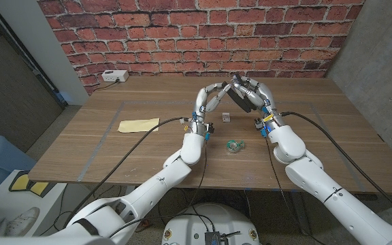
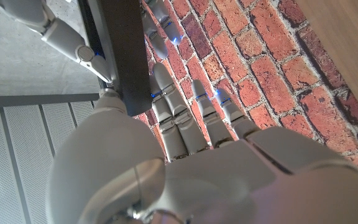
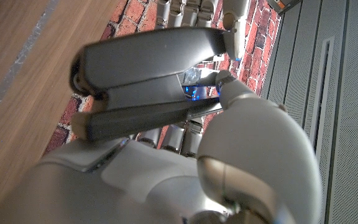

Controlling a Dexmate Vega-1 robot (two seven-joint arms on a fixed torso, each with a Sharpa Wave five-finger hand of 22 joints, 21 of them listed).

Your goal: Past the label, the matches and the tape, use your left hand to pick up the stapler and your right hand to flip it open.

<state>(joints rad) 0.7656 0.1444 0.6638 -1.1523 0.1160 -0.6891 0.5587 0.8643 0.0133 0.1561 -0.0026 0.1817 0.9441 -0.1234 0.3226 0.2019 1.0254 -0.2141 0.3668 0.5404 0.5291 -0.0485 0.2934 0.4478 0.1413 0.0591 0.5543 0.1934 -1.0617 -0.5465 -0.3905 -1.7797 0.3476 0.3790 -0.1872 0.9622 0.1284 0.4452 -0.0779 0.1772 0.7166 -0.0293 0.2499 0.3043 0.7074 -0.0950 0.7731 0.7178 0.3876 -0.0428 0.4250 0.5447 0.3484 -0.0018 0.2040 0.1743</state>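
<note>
Both robot hands, left [image 1: 213, 95] and right [image 1: 256, 95], grip the raised stapler [image 1: 240, 92].

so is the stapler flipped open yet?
Partly open. In the right wrist view the stapler top arm gapes from its base at one end, held up between both hands.

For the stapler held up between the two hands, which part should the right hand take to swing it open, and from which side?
Best guess: the top arm's free front end, from above. In the right wrist view the stapler shows its top arm parted slightly from the base, joined at one end, so the gap gives the fingers a purchase. The left hand holds it up over the table opposite the right hand.
</note>
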